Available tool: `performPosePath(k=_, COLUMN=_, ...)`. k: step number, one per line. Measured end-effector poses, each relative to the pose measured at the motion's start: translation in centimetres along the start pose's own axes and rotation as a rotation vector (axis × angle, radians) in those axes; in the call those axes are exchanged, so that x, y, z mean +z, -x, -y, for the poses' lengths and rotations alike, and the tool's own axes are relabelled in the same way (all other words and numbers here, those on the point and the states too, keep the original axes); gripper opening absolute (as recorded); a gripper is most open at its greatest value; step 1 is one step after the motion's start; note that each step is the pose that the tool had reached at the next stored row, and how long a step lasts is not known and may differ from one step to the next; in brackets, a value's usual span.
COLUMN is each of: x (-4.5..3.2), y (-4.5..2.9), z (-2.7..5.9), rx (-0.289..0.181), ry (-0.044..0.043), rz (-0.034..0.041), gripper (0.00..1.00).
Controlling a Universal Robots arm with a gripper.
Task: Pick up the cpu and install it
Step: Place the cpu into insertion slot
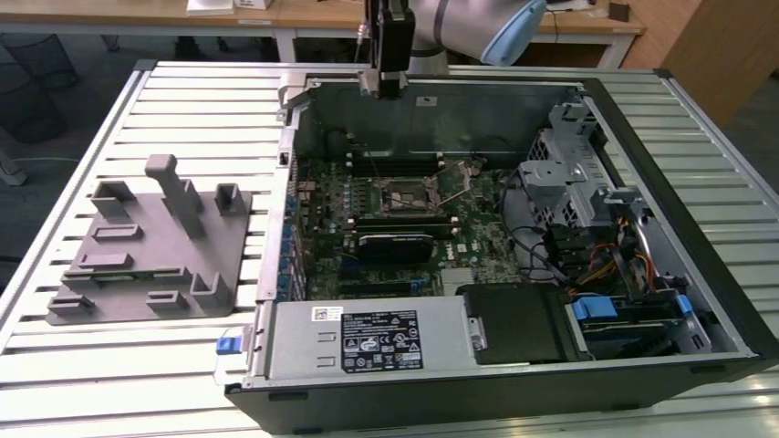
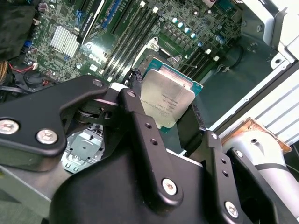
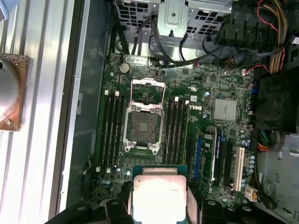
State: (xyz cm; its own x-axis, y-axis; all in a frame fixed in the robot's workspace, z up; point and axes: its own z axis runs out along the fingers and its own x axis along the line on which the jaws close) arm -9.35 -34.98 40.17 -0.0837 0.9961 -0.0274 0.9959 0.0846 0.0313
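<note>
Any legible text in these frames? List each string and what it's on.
"DELL" can be quoted with confidence.
Black sticker on the power supply: rows of print and symbols, too small to read.
Metal top of the cpu, held in the gripper: faint engraved lines, too blurred to read.
Motherboard: white "DELL" lettering beside the memory slots.
</note>
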Motion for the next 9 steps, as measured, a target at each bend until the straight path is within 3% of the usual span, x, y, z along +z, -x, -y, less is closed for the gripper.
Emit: performPosePath(k=9, x=0.57, y=-0.02, z=0.02, rx=0.0, ry=0.0016, rz=0.0001, gripper=0.54)
